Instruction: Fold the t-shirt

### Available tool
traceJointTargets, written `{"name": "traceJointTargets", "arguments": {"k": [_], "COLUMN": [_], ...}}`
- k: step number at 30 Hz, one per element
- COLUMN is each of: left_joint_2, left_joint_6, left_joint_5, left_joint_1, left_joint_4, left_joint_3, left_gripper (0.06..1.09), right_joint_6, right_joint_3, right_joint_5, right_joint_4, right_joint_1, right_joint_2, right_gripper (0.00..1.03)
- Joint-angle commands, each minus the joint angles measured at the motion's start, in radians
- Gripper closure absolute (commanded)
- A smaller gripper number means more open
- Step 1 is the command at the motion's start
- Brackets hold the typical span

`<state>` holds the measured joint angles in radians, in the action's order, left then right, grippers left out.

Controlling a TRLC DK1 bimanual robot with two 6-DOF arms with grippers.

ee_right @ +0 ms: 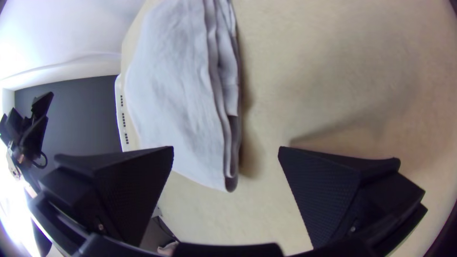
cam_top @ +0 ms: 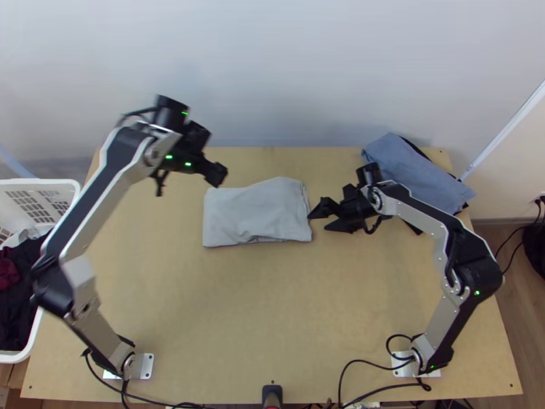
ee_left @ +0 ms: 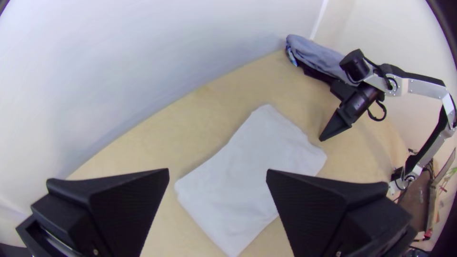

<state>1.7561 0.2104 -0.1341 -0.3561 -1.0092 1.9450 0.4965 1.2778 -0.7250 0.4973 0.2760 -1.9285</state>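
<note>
Spread open and holding nothing, the left tool (cam_top: 212, 155) hangs in the air near the t-shirt's far left corner. The right tool (cam_top: 318, 223), also with its fingers apart and nothing pinched, is low at the shirt's right edge; I can't tell whether a fingertip touches the fabric. The pale grey t-shirt (cam_top: 255, 211) lies folded into a rough rectangle, longer from left to right, on the far half of the tabletop (cam_top: 204, 300), a little left of the middle. I see several stacked layers along its right edge, and its far edge bulges toward the right. Farther out, at the far right corner, a blue-grey cloth (cam_top: 409, 170) lies over black cloth (cam_top: 417, 230). Off to the left I have a white basket (cam_top: 41, 182) holding dark clothes (cam_top: 17, 307) and a dark red piece (cam_top: 8, 273). Behind the far edge stands a pale wall (cam_top: 286, 68).
</note>
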Motion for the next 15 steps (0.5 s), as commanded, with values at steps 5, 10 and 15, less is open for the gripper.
{"name": "traceJointTargets", "arguments": {"k": [5, 10, 15], "left_joint_2": [-0.156, -0.216, -0.260], "left_joint_6": [0.034, 0.037, 0.047], "left_joint_5": [0.041, 0.062, 0.073], "left_joint_1": [0.057, 0.106, 0.157], "left_joint_4": [-0.066, -0.108, -0.135], "left_joint_3": [-0.055, -0.058, -0.057], "left_gripper": [0.10, 0.10, 0.10], "right_joint_6": [-0.015, -0.013, -0.016], "right_joint_3": [0.115, 0.189, 0.221], "right_joint_5": [-0.044, -0.045, -0.044], "right_joint_4": [-0.055, -0.066, -0.066], "right_joint_1": [0.029, 0.035, 0.032], "right_joint_2": [-0.079, -0.141, -0.170], "right_gripper": [0.03, 0.03, 0.03]}}
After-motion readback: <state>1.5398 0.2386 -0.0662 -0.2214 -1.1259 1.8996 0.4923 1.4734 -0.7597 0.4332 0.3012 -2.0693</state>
